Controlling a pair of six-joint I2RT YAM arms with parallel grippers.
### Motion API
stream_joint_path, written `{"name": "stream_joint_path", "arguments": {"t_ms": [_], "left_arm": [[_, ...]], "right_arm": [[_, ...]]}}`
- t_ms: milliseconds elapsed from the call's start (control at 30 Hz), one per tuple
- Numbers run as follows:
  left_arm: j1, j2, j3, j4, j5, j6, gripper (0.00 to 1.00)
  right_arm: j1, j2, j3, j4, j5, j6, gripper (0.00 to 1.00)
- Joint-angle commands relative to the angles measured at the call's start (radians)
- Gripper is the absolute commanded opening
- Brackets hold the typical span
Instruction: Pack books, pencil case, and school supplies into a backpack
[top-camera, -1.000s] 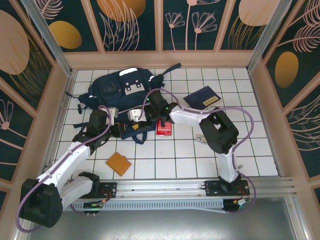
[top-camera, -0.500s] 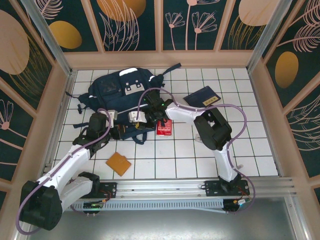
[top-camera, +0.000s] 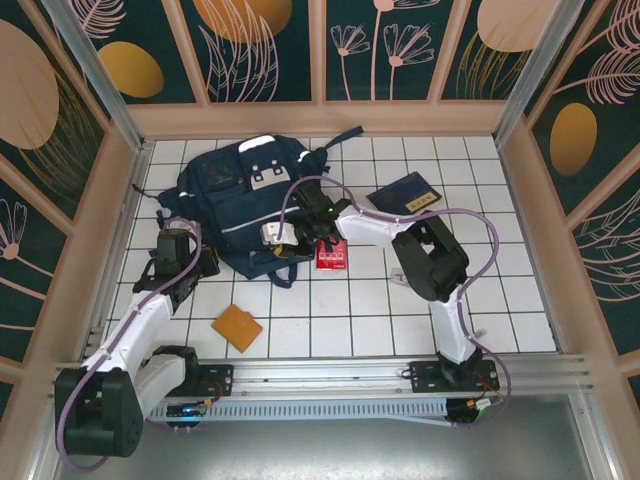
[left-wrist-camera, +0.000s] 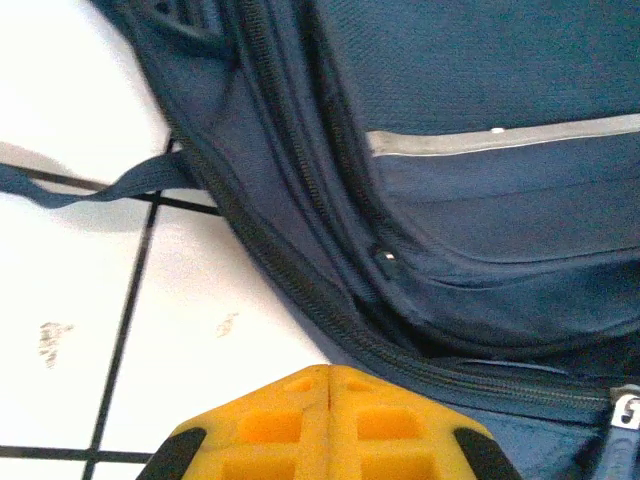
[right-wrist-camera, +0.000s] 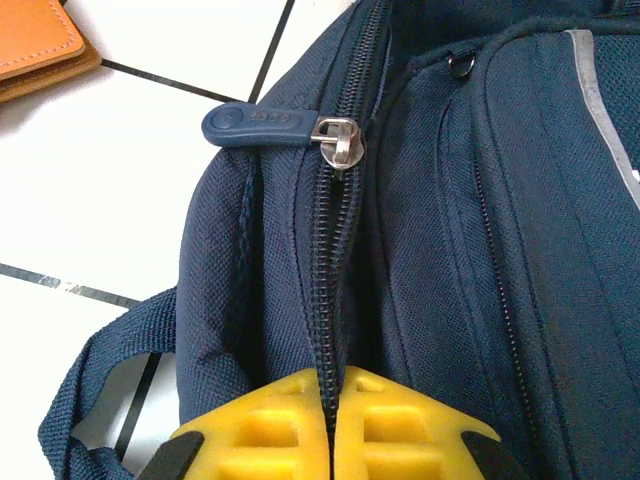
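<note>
While right end effector (right-wrist-camera: 332, 378) pinches backpack (top-camera: 236, 186) seam, left end effector (left-wrist-camera: 330, 374), closed, withdrew leftward.

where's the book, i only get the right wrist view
observer: the book lies on the table, right of the backpack, not packed
operator: what's the left gripper doing
observer: the left gripper is shut on nothing, by the backpack's near left edge
</note>
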Motion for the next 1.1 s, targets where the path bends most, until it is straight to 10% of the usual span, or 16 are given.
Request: {"name": "stream_joint_path", "arguments": {"t_ms": [0,100,667,1067], "left_arm": [[0.001,0.024,0.009,0.138,0.411,0.0,0.44],[0.0,0.033,-0.011,0.179,0.638,-0.111,0.56],[-0.09,0.19,-0.016,0.091,0.466,-0.168,0.48],[-0.094,0.218,0.116,-0.044,0.243,-0.025,0.0]], "right_arm": [[-0.006,-0.046,-0.021,0.007,-0.025,-0.023,0.0],[-0.008,-0.044,-0.02,0.005,-0.037,-0.028,0.0],[-0.008,-0.021,0.003,-0.004,-0.058,-0.025,0.0],[-0.012,-0.03,-0.016,-0.016,-0.029,-0.059,0.0]]}}
